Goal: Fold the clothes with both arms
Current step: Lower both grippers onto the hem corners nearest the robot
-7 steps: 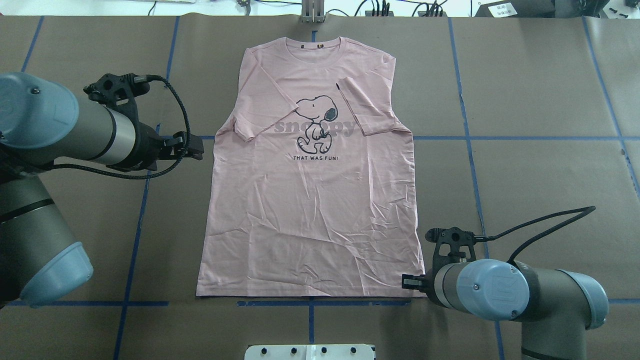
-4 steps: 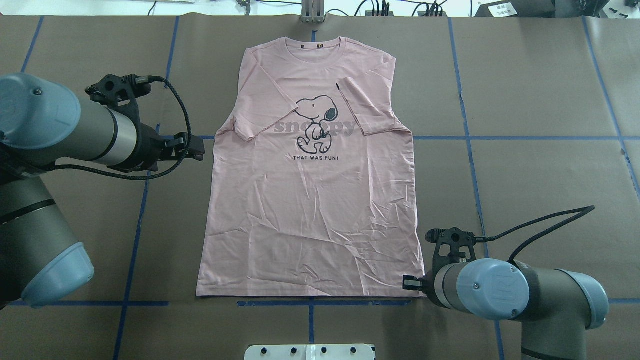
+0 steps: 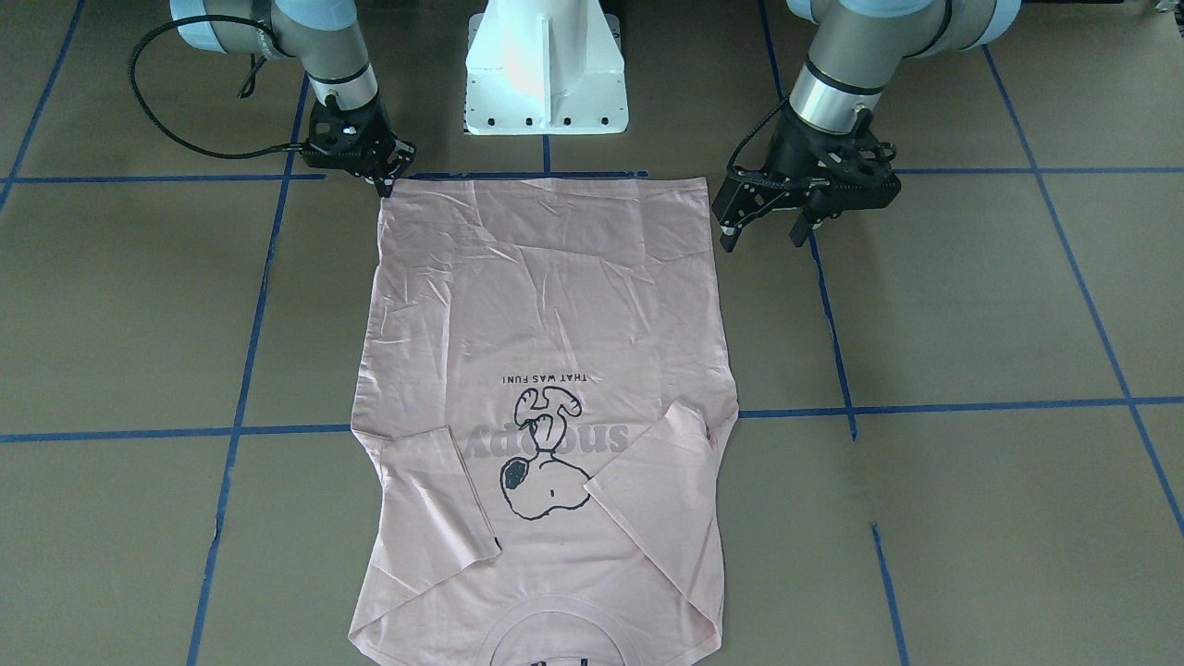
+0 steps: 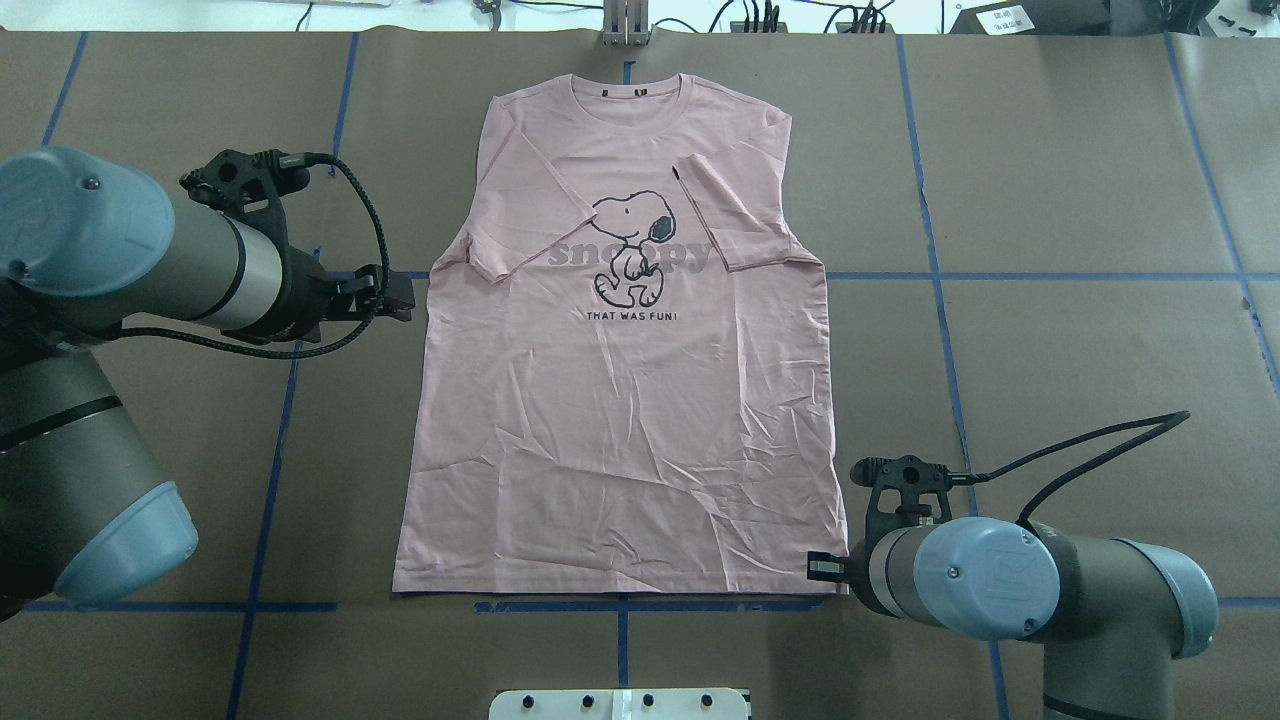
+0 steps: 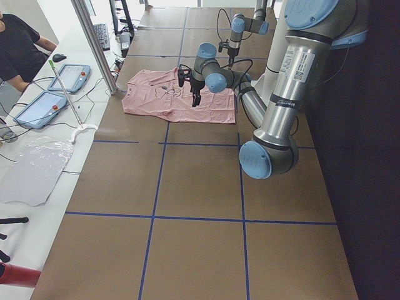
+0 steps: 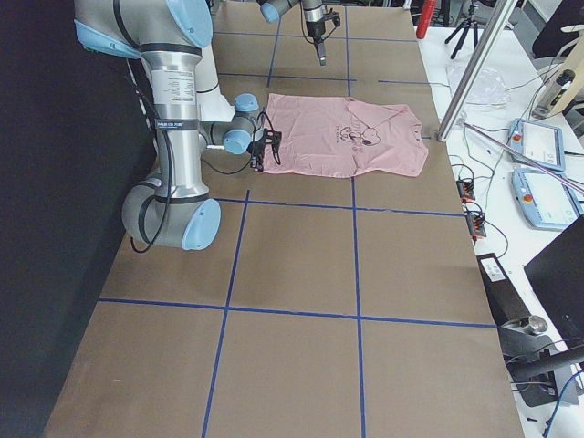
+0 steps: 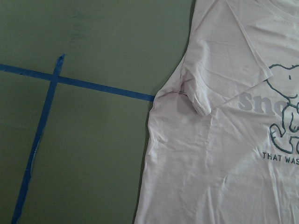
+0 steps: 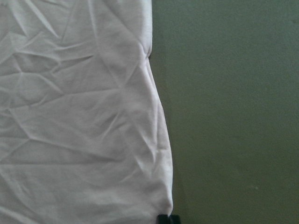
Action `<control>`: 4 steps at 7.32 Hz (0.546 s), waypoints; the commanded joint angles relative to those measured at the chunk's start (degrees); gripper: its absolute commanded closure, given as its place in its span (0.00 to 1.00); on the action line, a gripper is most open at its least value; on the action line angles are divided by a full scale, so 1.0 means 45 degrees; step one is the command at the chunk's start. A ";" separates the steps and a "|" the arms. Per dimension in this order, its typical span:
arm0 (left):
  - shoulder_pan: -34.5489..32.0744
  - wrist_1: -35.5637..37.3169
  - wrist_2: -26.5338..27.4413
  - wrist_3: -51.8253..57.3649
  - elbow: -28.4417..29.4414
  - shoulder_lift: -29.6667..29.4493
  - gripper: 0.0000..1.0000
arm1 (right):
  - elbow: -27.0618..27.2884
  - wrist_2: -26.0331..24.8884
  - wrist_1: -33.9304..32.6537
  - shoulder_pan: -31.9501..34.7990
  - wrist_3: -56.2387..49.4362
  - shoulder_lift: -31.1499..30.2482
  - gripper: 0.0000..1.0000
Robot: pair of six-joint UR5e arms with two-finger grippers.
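The pale pink T-shirt [image 4: 620, 420] lies flat and front up on the brown table, collar at the far edge. Both sleeves are folded in over the dog print [image 4: 630, 245]. It also shows in the front view [image 3: 546, 305]. My left gripper [image 4: 405, 297] is open and empty. It hangs above the table just left of the shirt's left armpit, and the front view [image 3: 763, 234] shows its jaws spread. My right gripper [image 4: 815, 567] is down at the near right hem corner. Its fingertips [image 8: 166, 219] are together on that corner, as the front view [image 3: 384, 185] also shows.
The white pedestal base [image 3: 546, 65] stands at the table's near edge behind the hem. Blue tape lines [image 4: 280, 420] cross the brown surface. A metal post [image 4: 625, 25] stands at the far edge by the collar. An operator [image 5: 19, 44] and tablets [image 5: 69, 78] are beyond the far side.
My left gripper has stayed almost in place. The right gripper and the shirt have stayed almost still.
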 commanded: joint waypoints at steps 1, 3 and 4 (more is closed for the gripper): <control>0.0014 -0.0018 -0.0008 0.0000 0.0089 -0.0049 0.00 | 0.0170 -0.0037 0.0019 0.0052 0.0002 0.0000 1.00; 0.0401 -0.0037 0.0167 -0.0252 0.0051 0.0125 0.00 | 0.0930 0.0039 0.0020 0.0285 0.0041 0.0019 1.00; 0.1294 -0.0038 0.0922 -0.1143 0.0011 0.0146 0.00 | 0.0991 0.0272 0.0020 0.0499 0.0041 0.0019 1.00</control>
